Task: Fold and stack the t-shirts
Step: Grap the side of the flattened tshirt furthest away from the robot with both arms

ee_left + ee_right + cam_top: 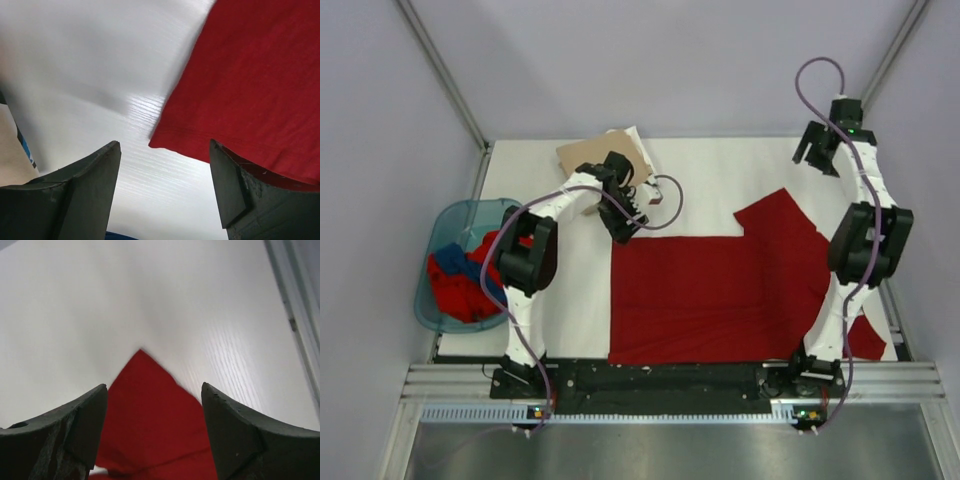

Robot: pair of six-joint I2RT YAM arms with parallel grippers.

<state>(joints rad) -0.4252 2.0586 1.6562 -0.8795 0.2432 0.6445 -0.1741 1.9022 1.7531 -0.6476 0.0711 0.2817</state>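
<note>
A dark red t-shirt (720, 295) lies spread flat on the white table, one sleeve (775, 212) pointing to the far side. My left gripper (624, 230) is open and empty just above the shirt's far left corner; in the left wrist view that corner (240, 85) lies ahead of the open gripper (165, 150). My right gripper (816, 156) is open and empty, raised beyond the sleeve; in the right wrist view the sleeve tip (150, 420) shows below the open gripper (154, 390). Tan and white folded shirts (605, 155) lie at the back left.
A translucent teal tub (438, 228) stands off the table's left side, holding crumpled red (460, 295) and blue (455, 260) shirts. The shirt's other sleeve (866, 340) pokes out by the right arm's base. A metal frame rail (295, 315) borders the table on the right.
</note>
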